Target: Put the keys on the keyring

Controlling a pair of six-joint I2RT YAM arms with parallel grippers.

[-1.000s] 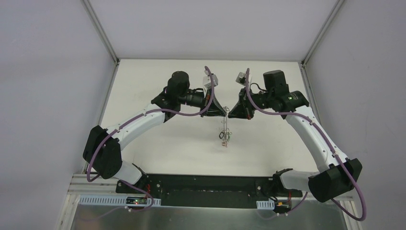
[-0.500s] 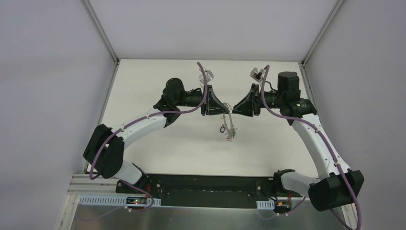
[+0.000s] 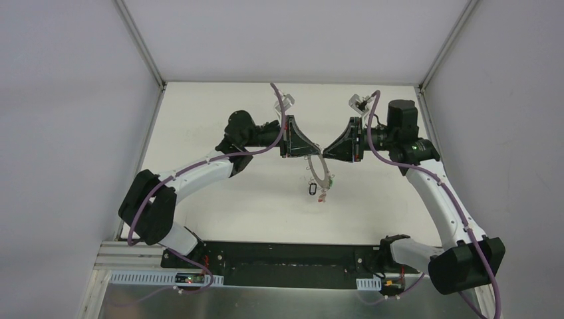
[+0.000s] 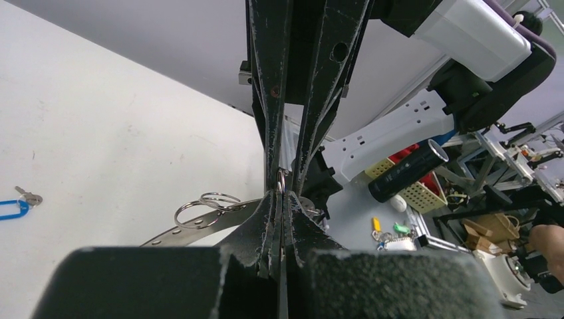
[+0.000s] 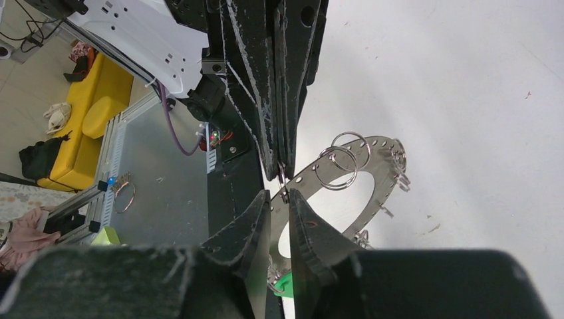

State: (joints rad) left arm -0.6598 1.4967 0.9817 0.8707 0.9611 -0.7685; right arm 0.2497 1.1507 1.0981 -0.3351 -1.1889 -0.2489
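Under the left pincer, the keyring hangs upright, keys lowest.

Left claw pinched closed, right claw slightly parted, pointing at each other, tips almost touching.

Two arms of like build, left arm and right arm: smooth white shells on the long links, dotted with small dark screw holes, and bulky black housings at the joints. A purple cable tied along each one. A small grey-white camera block on a bracket by each wrist. Left end effector and right end effector alike: flat black fingers tapering to narrow tips, scuffed pale along the edges (fine scratches all over), with a round hole and a small screw head in the plates. Black bases on a long black mounting plate.
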